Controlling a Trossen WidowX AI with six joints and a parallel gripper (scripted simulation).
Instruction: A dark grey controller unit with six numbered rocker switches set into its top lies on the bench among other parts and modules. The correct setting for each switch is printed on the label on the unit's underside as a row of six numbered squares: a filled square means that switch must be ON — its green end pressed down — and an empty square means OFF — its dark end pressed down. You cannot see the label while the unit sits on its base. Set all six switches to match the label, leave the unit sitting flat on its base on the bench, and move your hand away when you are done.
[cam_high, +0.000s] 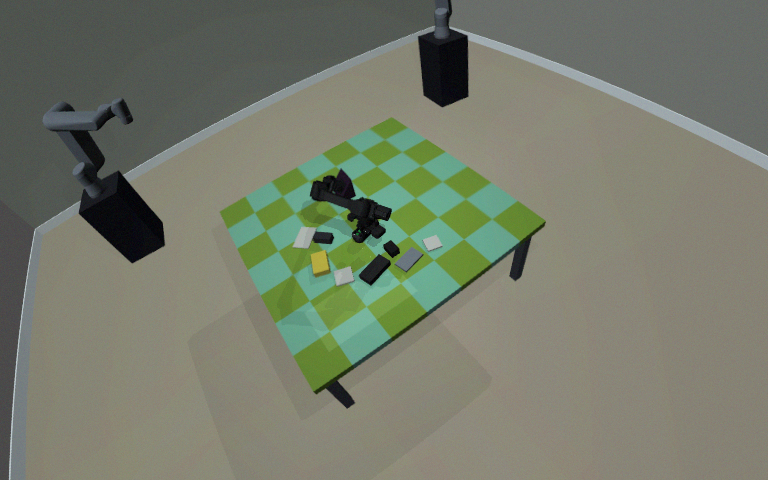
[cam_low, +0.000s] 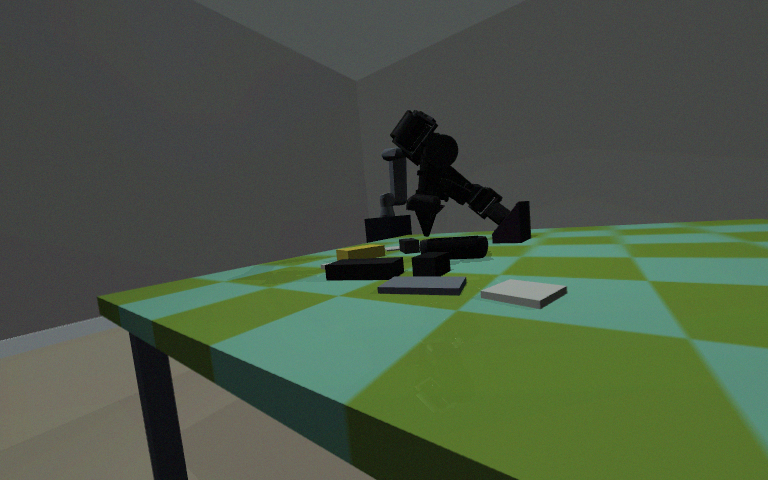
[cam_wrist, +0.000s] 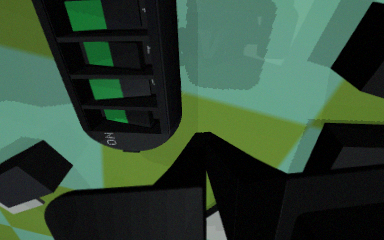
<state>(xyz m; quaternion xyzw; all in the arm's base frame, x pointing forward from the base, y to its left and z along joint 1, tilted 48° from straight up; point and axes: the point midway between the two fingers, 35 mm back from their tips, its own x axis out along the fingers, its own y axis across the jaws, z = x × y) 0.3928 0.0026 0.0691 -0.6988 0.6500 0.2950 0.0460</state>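
Four green switch ends show on the dark unit (cam_high: 360, 233) (cam_low: 455, 247) (cam_wrist: 171, 95), apparently upright.
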